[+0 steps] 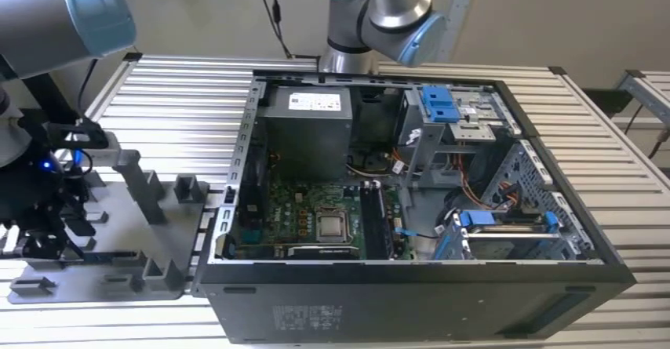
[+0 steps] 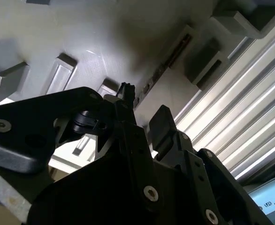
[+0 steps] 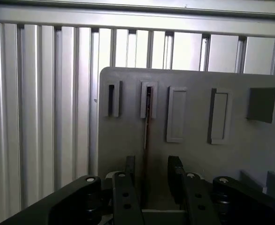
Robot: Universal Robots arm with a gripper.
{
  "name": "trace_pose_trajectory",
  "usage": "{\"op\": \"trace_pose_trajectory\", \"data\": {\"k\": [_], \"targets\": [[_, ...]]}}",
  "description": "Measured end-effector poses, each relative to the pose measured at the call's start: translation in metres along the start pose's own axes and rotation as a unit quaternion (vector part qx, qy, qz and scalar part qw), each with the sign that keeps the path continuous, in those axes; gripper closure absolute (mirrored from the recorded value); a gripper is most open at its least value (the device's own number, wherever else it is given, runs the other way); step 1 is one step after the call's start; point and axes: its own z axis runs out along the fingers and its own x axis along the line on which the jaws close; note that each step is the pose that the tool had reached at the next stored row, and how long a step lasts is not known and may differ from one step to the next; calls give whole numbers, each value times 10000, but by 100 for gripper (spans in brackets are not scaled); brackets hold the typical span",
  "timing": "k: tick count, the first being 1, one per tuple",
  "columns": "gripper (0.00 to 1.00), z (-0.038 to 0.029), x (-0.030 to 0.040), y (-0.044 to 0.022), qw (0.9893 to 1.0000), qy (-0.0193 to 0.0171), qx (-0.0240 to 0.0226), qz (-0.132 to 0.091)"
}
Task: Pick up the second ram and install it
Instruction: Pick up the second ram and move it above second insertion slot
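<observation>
The second ram [image 3: 147,126] stands on edge in a slot of the grey fixture plate [image 3: 198,154], a thin dark strip seen edge-on. My gripper [image 3: 151,164] is open and straddles it, one black finger on each side with a gap to the ram on both. In the second wrist view the ram [image 2: 163,65] runs away from the fingertips [image 2: 126,93] across the plate [image 2: 81,33]. In the exterior view my gripper [image 1: 47,235] hangs low over the plate [image 1: 115,274] at the exterior view's left.
An open computer case [image 1: 419,294] lies to the exterior view's right of the plate, with the green motherboard [image 1: 298,212] and its long black slots [image 1: 374,219] inside. Upright grey posts [image 1: 141,184] stand on the plate. A slatted metal table [image 1: 178,90] carries everything.
</observation>
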Motion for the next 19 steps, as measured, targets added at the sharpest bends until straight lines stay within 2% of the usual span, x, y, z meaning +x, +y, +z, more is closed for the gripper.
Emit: {"op": "trace_pose_trajectory", "data": {"k": [11, 19], "targets": [[58, 150, 1, 62, 9999, -81, 28, -120], [58, 226, 41, 93, 9998, -97, 30, -157]]}}
